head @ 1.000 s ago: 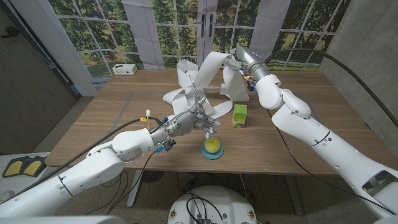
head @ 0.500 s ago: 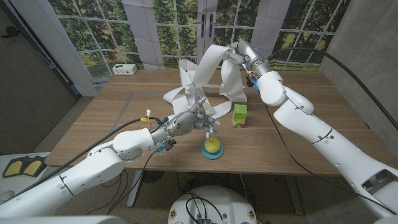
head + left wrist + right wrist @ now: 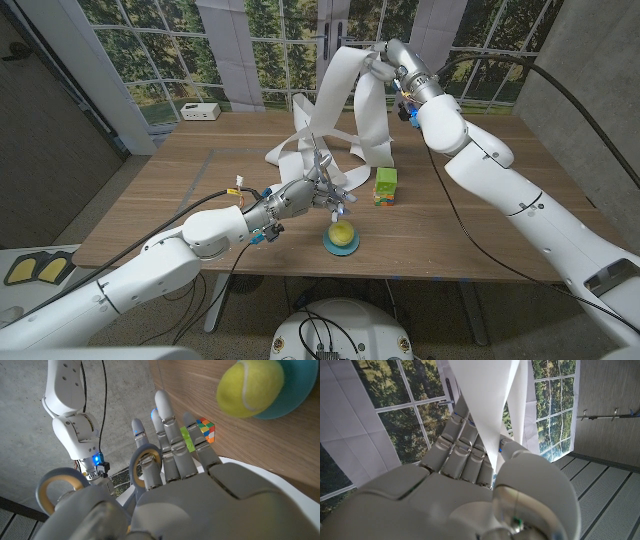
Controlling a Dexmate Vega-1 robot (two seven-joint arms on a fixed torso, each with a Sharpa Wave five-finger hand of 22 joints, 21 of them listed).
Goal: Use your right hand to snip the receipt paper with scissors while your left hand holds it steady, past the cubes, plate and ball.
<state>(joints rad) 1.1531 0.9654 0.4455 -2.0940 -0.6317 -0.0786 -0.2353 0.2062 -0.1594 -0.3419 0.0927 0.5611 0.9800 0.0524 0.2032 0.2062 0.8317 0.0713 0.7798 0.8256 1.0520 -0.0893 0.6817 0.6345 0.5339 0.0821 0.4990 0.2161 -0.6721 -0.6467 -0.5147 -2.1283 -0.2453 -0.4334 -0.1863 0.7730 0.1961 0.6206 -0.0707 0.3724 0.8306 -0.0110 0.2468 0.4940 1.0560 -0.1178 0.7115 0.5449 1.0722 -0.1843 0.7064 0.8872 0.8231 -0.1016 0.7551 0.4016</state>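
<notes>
Receipt paper is up in the air, a long white ribbon hoisted high above the table's far side, its strips hanging down in loose loops and curls that pile on the wood beside the stacked cubes. Right hand has it, arm stretched up and forward, fingers pinched on the top fold; the right wrist view shows the strip running between the closed fingers and thumb. Lower down, the left hand is held well above the table by the paper's curled ends, arm reaching in. It grips the scissors, blades pointing up toward the hanging loops; the left wrist view shows fingers threaded through the grey handle rings. Just beside that hand, the yellow ball rests on the blue plate, near the front edge.
</notes>
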